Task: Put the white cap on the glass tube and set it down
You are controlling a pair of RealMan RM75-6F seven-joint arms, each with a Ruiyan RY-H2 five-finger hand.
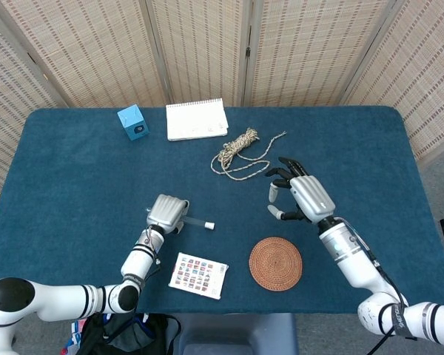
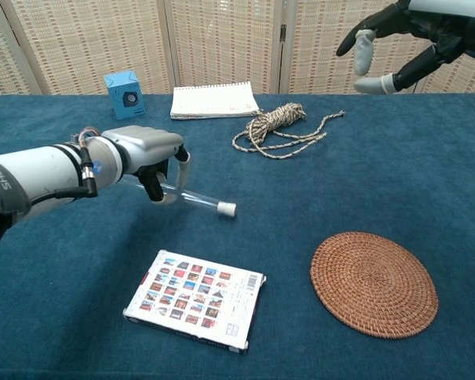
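one glass tube (image 2: 191, 197) with one white cap (image 2: 226, 209), one blue cube (image 1: 132, 122), one spiral notebook (image 1: 197, 119), one coil of rope (image 1: 239, 150), one woven coaster (image 1: 275, 263), one printed card (image 1: 198, 274), two hands: left hand (image 1: 167, 213), right hand (image 1: 305, 196).

Clear glass tube (image 2: 191, 195); woven coaster (image 2: 374, 283); matt cloth table (image 2: 380, 174).
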